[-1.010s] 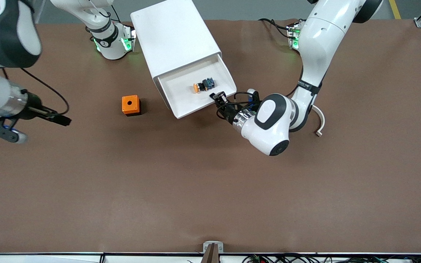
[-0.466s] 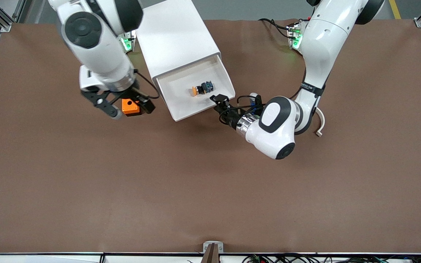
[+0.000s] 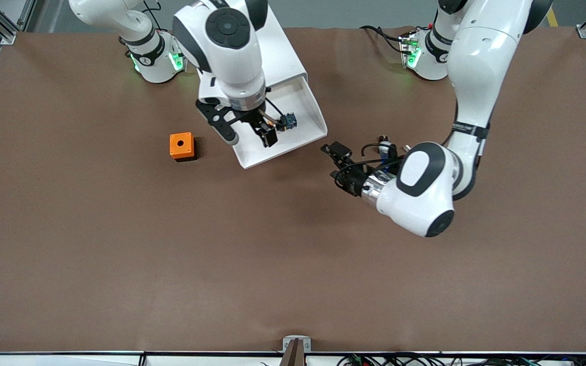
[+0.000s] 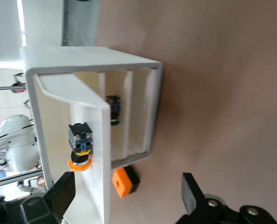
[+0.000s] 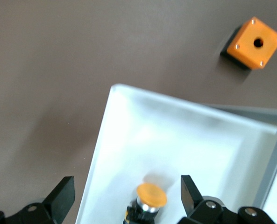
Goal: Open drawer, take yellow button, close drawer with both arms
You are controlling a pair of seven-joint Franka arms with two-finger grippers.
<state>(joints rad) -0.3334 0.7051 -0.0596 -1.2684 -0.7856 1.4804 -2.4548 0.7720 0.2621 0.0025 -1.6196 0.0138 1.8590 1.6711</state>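
The white cabinet [image 3: 283, 56] lies on the table with one drawer [image 3: 300, 114] pulled out. The button [image 3: 287, 121] lies on its side in the drawer, its orange cap partly hidden by my right arm. My right gripper [image 3: 248, 135] is open and hovers over the drawer, straddling the button [image 5: 150, 196] in the right wrist view, where my right gripper [image 5: 126, 189] shows both fingers wide apart. My left gripper [image 3: 339, 163] is open and empty over the table, beside the drawer's corner toward the left arm's end. The left wrist view shows the button [image 4: 80, 144] in the drawer [image 4: 101, 140], with my left gripper [image 4: 127, 186] apart from it.
An orange cube with a round hole [image 3: 181, 146] stands on the table beside the drawer, toward the right arm's end; it also shows in the right wrist view [image 5: 255, 43]. A small dark part [image 4: 112, 109] sits inside the cabinet [image 4: 91, 60].
My right arm has swung in from the right arm's end of the table to over the drawer. My left gripper has drawn back from the drawer's front edge.
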